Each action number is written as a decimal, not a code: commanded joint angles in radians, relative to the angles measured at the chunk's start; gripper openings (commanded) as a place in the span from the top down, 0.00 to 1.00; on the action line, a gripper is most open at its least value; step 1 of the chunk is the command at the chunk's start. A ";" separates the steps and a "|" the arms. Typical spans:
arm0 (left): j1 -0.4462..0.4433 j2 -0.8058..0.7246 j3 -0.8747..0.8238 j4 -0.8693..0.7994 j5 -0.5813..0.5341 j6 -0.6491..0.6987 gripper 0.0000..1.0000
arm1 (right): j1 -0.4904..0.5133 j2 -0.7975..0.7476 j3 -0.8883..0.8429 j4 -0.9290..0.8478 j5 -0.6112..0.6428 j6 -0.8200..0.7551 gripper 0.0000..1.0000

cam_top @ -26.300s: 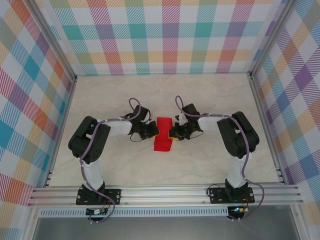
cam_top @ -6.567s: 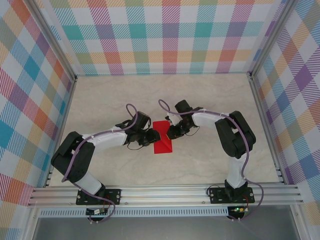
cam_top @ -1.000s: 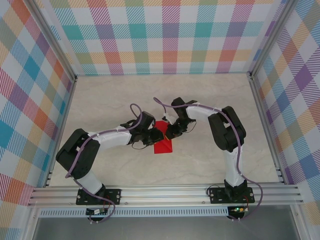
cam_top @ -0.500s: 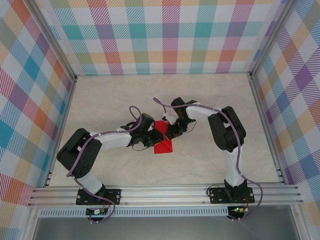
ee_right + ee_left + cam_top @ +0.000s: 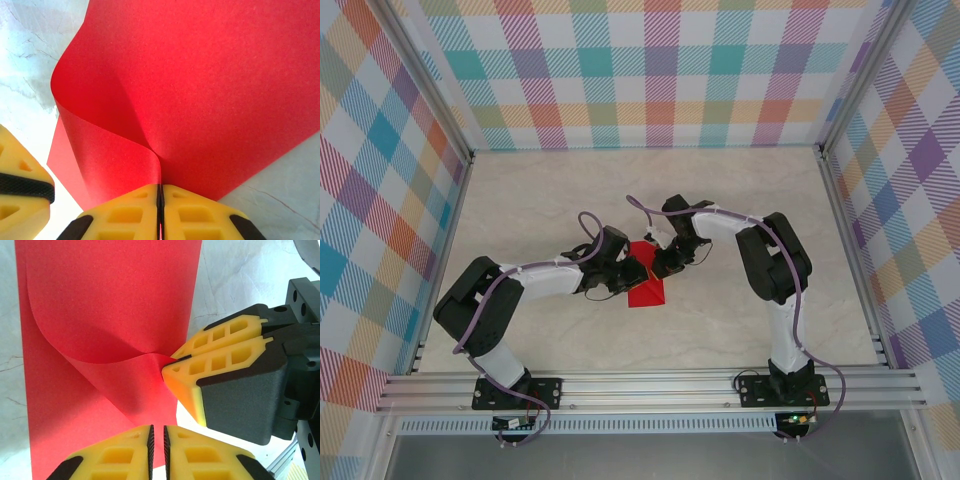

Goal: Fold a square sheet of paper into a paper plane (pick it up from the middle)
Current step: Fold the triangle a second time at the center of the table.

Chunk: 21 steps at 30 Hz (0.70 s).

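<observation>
**Top view.** The square sheet of paper [image 5: 647,288] lies mid-table [image 5: 740,210], between the two wrists. The left gripper [image 5: 626,272] is at its left edge and the right gripper [image 5: 663,262] at about the middle of its right edge. Finger detail is too small to read here.

**Left wrist view.** The sheet is flat on the marble except for one flap, which is lifted and curled over towards the middle. The right gripper pinches the tip of that curl. The left gripper's own fingers [image 5: 117,452] are narrow, with a thin slit between them, over the near edge. I cannot tell whether paper sits in the slit.

**Right wrist view.** The right fingers [image 5: 125,210] are pressed together on the bent-over flap, and the paper fans away from the tips. One left finger sits just beside the sheet's edge; contact is unclear.

**Step (judged).** A corner is being carried over for a diagonal fold. To do it well:
- Keep the pinch firm.
- Carry the flap low until its edges line up.
- Pin the base sheet with the left gripper so it cannot slide.
- Crease only once the edges are aligned.
</observation>
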 commanded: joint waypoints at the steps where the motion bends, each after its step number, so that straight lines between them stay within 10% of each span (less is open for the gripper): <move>1: -0.015 0.002 -0.022 0.042 0.006 -0.023 0.87 | -0.005 0.021 0.017 -0.011 0.036 -0.015 0.91; 21: -0.015 0.033 -0.045 0.126 0.029 -0.046 0.88 | -0.009 -0.037 -0.015 0.004 0.044 -0.001 0.92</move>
